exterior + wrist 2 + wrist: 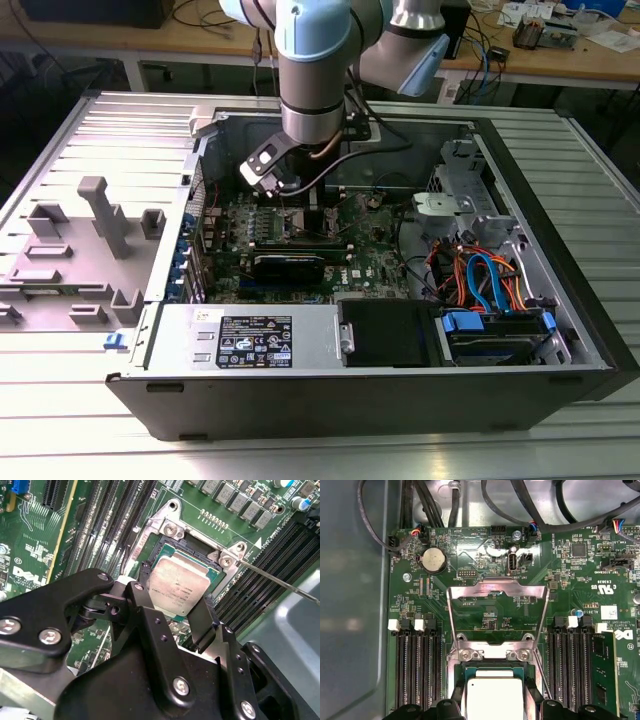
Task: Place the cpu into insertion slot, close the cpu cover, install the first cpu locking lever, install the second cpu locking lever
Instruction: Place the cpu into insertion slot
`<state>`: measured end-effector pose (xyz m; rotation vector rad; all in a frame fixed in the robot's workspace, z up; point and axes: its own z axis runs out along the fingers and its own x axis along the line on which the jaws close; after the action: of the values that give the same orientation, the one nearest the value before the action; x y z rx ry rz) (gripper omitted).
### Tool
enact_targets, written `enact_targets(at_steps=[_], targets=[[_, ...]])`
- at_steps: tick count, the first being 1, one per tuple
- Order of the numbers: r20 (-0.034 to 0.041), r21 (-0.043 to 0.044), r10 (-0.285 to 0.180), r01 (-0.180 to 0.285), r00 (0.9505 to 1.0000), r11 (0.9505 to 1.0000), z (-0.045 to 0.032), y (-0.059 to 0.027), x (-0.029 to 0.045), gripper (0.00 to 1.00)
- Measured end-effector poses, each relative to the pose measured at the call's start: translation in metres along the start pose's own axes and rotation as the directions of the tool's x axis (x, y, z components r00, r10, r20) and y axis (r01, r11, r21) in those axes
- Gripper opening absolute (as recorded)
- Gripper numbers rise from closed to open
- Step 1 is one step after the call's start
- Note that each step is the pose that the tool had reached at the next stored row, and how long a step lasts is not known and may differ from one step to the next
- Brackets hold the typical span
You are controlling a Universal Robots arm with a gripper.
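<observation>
Vertical arm, downward wrist, jaws in narrow grip

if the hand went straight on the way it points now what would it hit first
Most likely the cpu, lying over the insertion slot directly ahead of the hand; the gap between them is hard to judge.

A ribbed metal worktop of pale grey colour fills the foreground and shines softly (brightest near its front edge). Behind it stands a long wooden worktop carrying cables; the space underneath is dark.
</observation>
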<state>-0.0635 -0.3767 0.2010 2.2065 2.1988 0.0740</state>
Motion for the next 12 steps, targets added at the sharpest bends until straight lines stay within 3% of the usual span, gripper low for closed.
enact_targets(at_steps=[12], targets=[[0.0003, 0.0002, 0.0, 0.0, 1.0, 1.0, 0.0032, -0.0002, -0.0001, 0.54]])
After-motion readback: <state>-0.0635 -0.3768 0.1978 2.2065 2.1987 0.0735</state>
